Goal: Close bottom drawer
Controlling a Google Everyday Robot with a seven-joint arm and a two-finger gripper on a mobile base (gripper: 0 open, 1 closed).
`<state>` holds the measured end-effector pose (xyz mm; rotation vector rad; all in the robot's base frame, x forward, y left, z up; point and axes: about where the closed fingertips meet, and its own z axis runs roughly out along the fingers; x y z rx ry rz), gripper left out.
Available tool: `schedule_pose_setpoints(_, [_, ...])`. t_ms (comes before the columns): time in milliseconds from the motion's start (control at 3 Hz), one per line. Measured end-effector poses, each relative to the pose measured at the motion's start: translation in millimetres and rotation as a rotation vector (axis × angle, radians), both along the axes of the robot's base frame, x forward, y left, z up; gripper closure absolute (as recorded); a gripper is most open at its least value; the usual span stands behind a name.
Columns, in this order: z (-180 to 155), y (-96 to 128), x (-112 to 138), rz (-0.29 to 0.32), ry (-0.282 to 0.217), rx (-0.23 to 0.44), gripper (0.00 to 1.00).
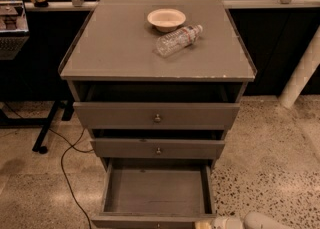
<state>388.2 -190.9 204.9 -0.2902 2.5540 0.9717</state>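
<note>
The grey-brown cabinet (158,48) has three drawers. The bottom drawer (156,191) is pulled far out, its plain grey inside bare, and its front panel (150,220) lies at the frame's lower edge. The middle drawer (158,149) and the top drawer (157,116) stick out a little, each with a small round knob. My gripper (204,225) is at the bottom edge of the view, right at the right end of the bottom drawer's front panel. Its pale arm (260,221) runs off to the lower right.
A cream bowl (166,19) and a clear plastic bottle (178,39) lying on its side are on the cabinet top. A black cable (67,165) trails over the speckled floor at the left. A white pole (301,73) leans at the right. A dark desk leg (47,128) stands at the left.
</note>
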Motion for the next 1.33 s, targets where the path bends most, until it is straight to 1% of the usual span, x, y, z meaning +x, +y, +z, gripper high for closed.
schedule_pose_setpoints(333, [-16.9, -1.6, -0.1, -0.005, 0.025, 0.017, 1.0])
schedule_pose_setpoints(667, [-30.1, -1.9, 5.0, 0.005, 0.047, 0.022, 1.0])
schedule_pose_setpoints(1000, [-40.1, 1.1, 19.1, 0.031, 0.056, 0.019, 1.0])
schedule_pose_setpoints(1333, [-44.6, 6.9, 41.1, 0.072, 0.05, 0.015, 1.0])
